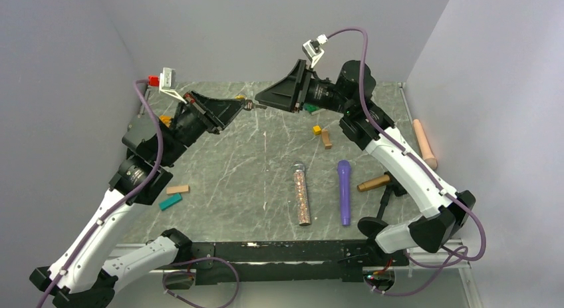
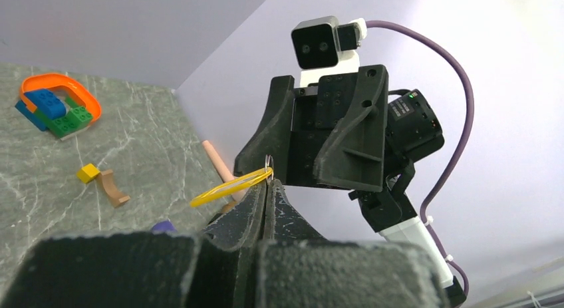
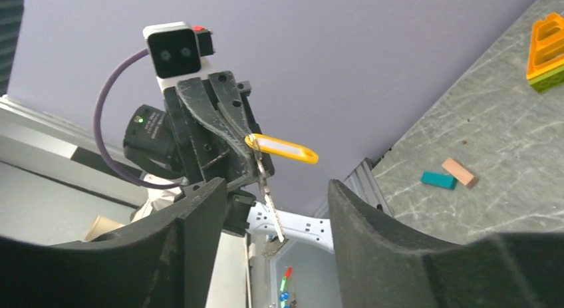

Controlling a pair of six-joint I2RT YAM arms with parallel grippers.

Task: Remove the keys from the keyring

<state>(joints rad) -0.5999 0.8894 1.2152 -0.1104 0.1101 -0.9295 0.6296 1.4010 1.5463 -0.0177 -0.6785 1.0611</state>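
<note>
Firmly, left gripper (image 2: 268,185) pinches keyring (image 2: 268,162); orange frame (image 2: 94,106) surrounds 2 bricks (image 2: 49,103).

Lab: grey-walled robot test table (image 1: 226,168)

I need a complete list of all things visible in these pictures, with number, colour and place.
keyring: one, yellow tag, pinched in the left claw
key: one visible, metallic, hanging under the keyring
cube: one, yellow, far middle
arch block: one, tan, beside the cube
glitter tube: one, pinkish, table centre
cylinder: one, purple, right of the tube
peg: one, brown, right of the cylinder
rod: one, peach, right table edge
flat blocks: two, tan and teal, left side
orange frame: one, around blue and green bricks, far side
piece: one, orange-yellow, far left
table: one, grey-green marble
left claw: shut on the keyring
right claw: open, empty
</note>
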